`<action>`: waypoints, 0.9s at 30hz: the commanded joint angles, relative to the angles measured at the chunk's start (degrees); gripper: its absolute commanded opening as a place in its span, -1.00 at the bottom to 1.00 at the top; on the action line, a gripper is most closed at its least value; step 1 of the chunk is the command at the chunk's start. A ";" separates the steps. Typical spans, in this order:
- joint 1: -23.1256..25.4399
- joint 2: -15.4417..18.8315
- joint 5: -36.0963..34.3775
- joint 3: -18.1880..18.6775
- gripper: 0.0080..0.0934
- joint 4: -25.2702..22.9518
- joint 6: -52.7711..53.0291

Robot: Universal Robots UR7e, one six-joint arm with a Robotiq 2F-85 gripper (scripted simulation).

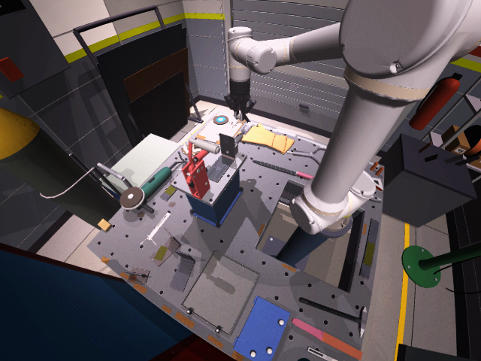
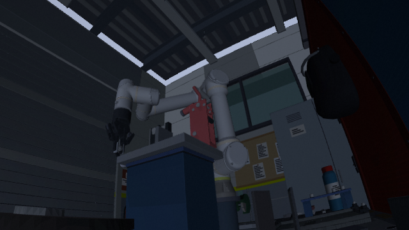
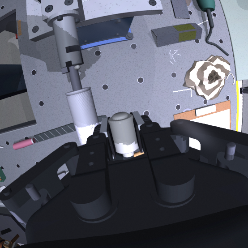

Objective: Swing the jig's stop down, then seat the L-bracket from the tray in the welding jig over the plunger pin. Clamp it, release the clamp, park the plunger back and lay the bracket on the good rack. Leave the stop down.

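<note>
The L-bracket [image 1: 228, 149] stands upright on the welding jig's plate [image 1: 211, 171], which sits on a blue pedestal [image 2: 172, 188] at mid-table. The red toggle clamp [image 1: 195, 175] rises at the plate's left edge. The plunger [image 3: 68, 46] sticks out from the jig's back edge, its rod ending in a knurled white handle [image 3: 82, 113]. My gripper [image 3: 122, 135] hangs just behind the jig, beside that handle, with its fingers closed on a short grey knob [image 3: 122, 134]. What this knob belongs to is hidden by the gripper body.
The arm's base [image 1: 330, 210] stands in a cut-out on the right of the perforated table. A yellow glove [image 1: 268, 140], a blue-dotted plate [image 1: 221, 121], an angle grinder [image 1: 149, 188], a crumpled rag [image 3: 207, 78] and a file [image 1: 281, 169] lie around the jig.
</note>
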 commanded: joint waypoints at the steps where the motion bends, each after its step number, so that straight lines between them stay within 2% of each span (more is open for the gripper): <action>1: -0.55 -0.28 -1.06 -0.15 -1.00 -0.57 -0.14; 27: -3.47 -6.26 -1.06 3.99 -1.00 1.27 -3.06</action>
